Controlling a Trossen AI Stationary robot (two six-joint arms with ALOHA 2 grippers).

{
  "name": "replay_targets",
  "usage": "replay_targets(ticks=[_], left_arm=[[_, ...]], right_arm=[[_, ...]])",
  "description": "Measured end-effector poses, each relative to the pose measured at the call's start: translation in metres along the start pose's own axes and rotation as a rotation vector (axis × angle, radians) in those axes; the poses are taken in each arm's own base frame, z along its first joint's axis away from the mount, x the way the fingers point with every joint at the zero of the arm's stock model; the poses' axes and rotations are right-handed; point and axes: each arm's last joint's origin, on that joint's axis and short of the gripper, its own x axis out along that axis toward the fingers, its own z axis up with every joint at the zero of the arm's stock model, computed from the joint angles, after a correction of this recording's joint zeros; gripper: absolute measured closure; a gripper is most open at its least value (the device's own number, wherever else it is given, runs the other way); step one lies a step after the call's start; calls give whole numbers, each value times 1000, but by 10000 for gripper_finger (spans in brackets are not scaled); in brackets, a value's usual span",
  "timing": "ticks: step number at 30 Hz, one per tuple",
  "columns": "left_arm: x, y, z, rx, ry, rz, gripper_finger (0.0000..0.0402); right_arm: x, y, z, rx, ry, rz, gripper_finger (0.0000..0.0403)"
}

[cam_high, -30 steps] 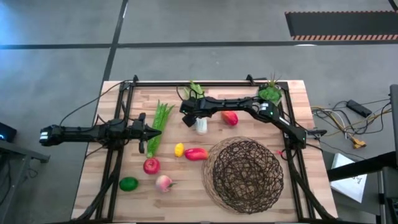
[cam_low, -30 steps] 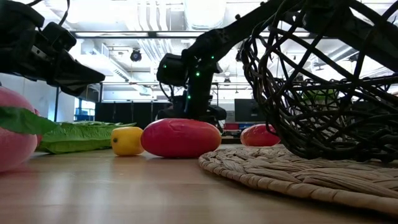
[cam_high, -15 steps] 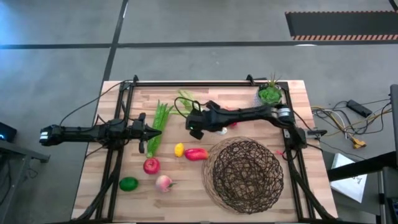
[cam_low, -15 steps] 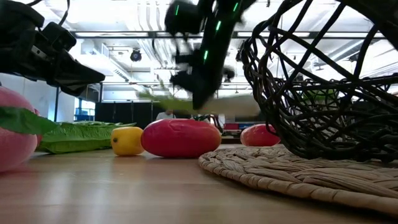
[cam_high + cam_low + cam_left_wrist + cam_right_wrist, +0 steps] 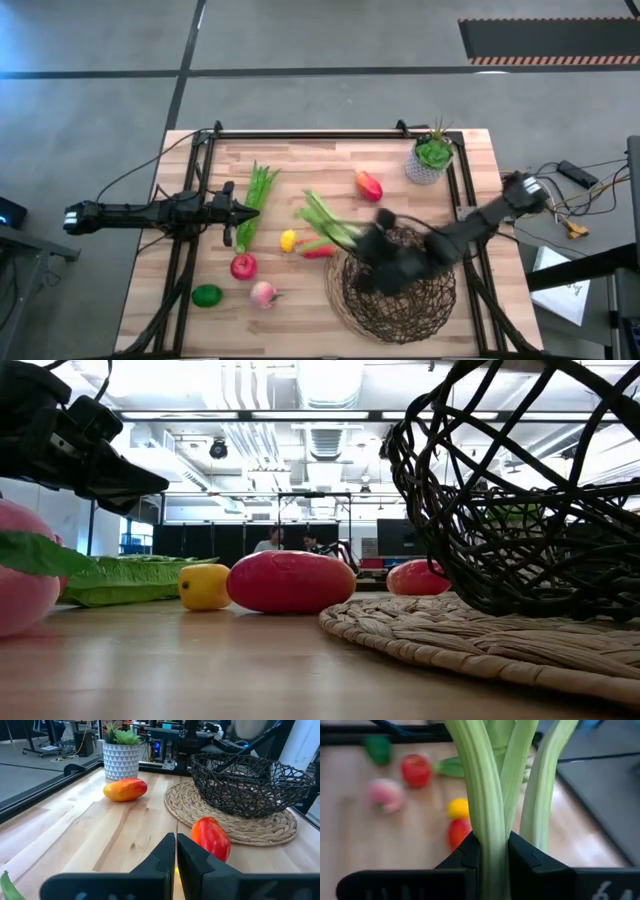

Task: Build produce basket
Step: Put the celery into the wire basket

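Pinching the leafy green (image 5: 492, 795) by its pale stalks, my right jaws (image 5: 378, 252) hang over the basket (image 5: 392, 282) at 5 o'clock on the worktop (image 5: 300, 165); my left jaws (image 5: 176, 851), pressed together, wait at 9 o'clock.

I see the wooden worktop (image 5: 300, 155) carrying a mat (image 5: 335, 300), mango (image 5: 369, 185), pot (image 5: 428, 165), beans (image 5: 256, 200), lemon (image 5: 288, 240), apple (image 5: 243, 266), peach (image 5: 263, 293) and lime (image 5: 206, 295).
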Motion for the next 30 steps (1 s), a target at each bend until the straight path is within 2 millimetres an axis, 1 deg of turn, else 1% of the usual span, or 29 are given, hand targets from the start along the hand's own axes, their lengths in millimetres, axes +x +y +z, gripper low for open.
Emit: replay_targets(ticks=[2, 5, 8, 11, 13, 20, 27, 30], left_arm=[[0, 0, 0, 0, 0, 0, 401], [0, 0, 0, 0, 0, 0, 401], [0, 0, 0, 0, 0, 0, 401], [0, 0, 0, 0, 0, 0, 401], [0, 0, 0, 0, 0, 0, 401], [0, 0, 0, 0, 0, 0, 401], [0, 0, 0, 0, 0, 0, 402], [0, 0, 0, 0, 0, 1, 401]], right_arm=[[-12, 7, -23, 64, 6, 18, 359], [-17, 13, -58, 163, 40, 16, 358], [-12, 13, -87, 288, 80, -13, 357], [-1, 10, -107, 400, 125, -61, 357], [5, 10, -118, 438, 163, -79, 356], [11, 6, -141, 476, 350, -94, 356], [8, 5, -148, 453, 532, -68, 356], [7, 3, -148, 437, 557, -81, 355]])
